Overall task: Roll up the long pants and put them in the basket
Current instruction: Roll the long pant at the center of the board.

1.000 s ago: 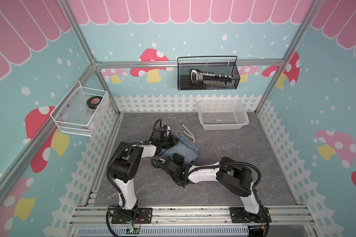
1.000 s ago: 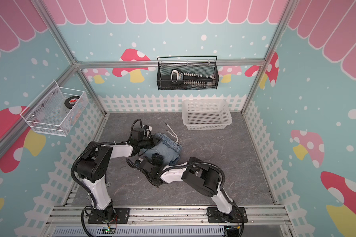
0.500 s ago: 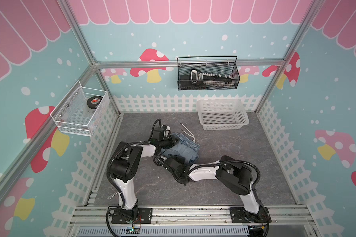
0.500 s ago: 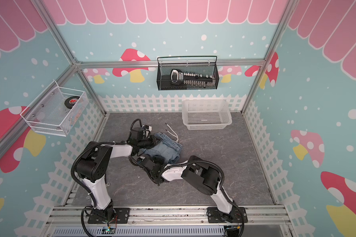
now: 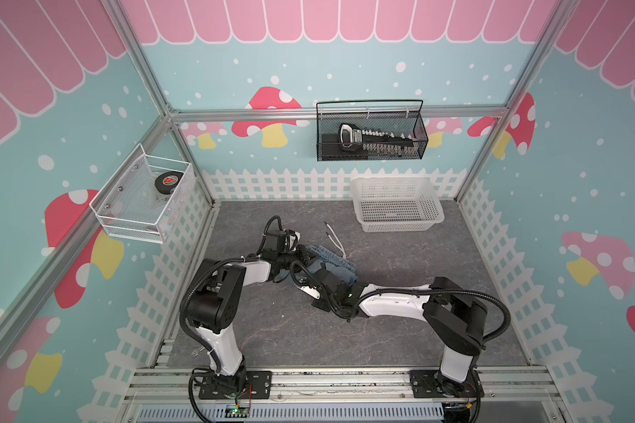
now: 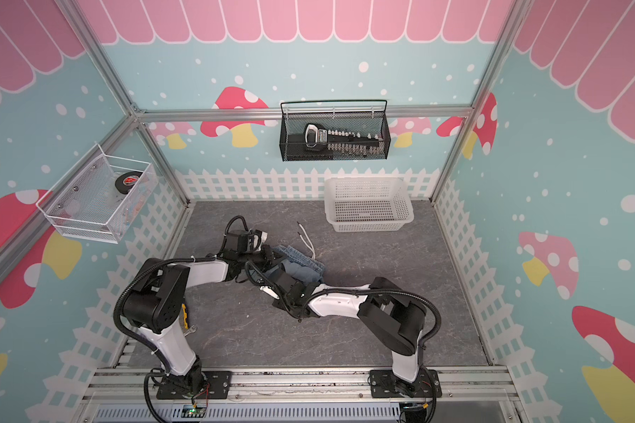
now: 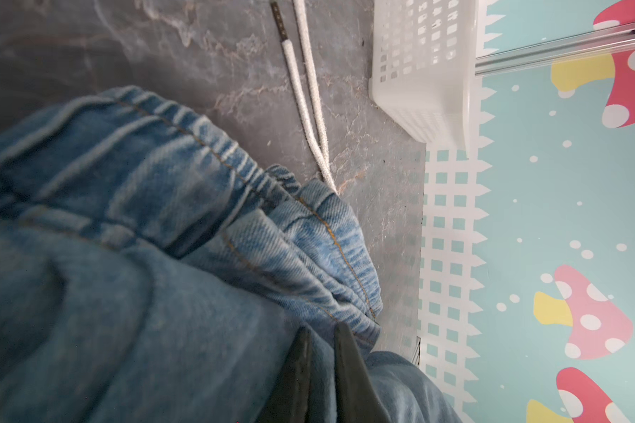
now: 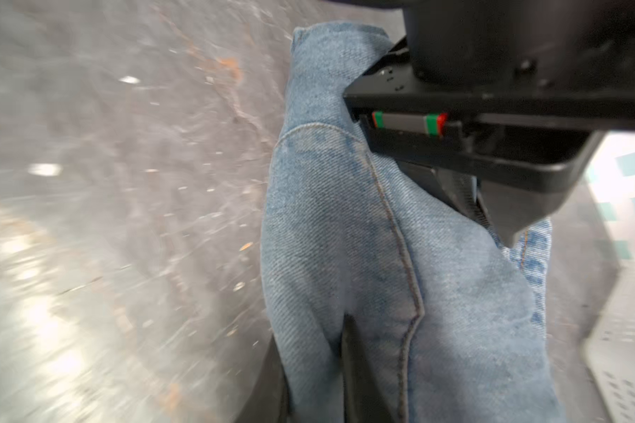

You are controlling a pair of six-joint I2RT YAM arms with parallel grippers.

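The long pants (image 5: 336,263) (image 6: 301,262) lie as a light blue denim bundle in the middle of the grey floor. Their white drawstring (image 5: 334,236) (image 7: 308,102) trails toward the back. My left gripper (image 5: 305,256) (image 7: 321,331) is shut on a fold of denim near the gathered waistband (image 7: 235,172). My right gripper (image 5: 308,280) (image 8: 314,340) is shut on the bundle's near side, with a seamed fold (image 8: 345,219) pinched between its fingers. The left gripper's black body (image 8: 492,110) sits close against the same bundle.
A white plastic basket (image 5: 396,226) (image 6: 367,225) (image 7: 418,73) stands at the back right of the floor. A black wire basket (image 5: 371,135) hangs on the back wall. A white wire shelf (image 5: 143,197) holding a puck is on the left wall.
Both grippers keep their hold on the denim. The right arm's elbow and forearm have shifted to the right. The bundle has hardly moved.
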